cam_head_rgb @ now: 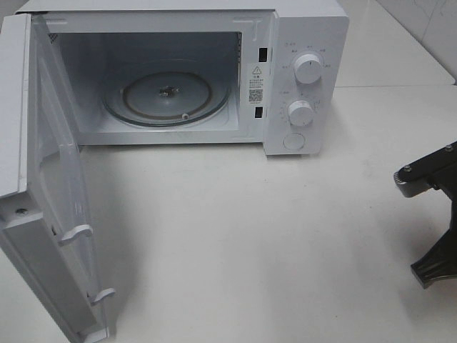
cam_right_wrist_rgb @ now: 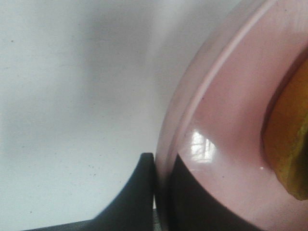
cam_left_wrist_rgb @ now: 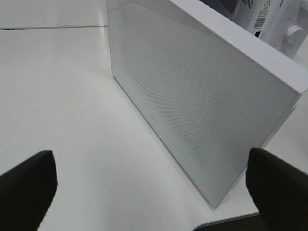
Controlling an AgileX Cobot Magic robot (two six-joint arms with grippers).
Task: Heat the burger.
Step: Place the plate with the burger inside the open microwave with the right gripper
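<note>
Only a golden-brown edge of the burger [cam_right_wrist_rgb: 291, 144] shows, in the right wrist view, where it sits on a round pink plate [cam_right_wrist_rgb: 226, 110]. My right gripper [cam_right_wrist_rgb: 161, 192] is shut on the plate's rim, one dark finger outside the rim and one on the plate's inner face. The exterior view shows neither plate nor burger, only part of my right arm [cam_head_rgb: 432, 186] at the right edge. My left gripper [cam_left_wrist_rgb: 154, 187] stands open and empty, facing the outer face of the microwave door [cam_left_wrist_rgb: 192, 96].
The white microwave [cam_head_rgb: 300, 43] stands at the back of the white table [cam_head_rgb: 250, 236]. Its door [cam_head_rgb: 43, 186] is swung wide open at the left. Inside lies a bare glass turntable [cam_head_rgb: 168, 96]. Two knobs [cam_head_rgb: 308, 69] and a button are on its right panel.
</note>
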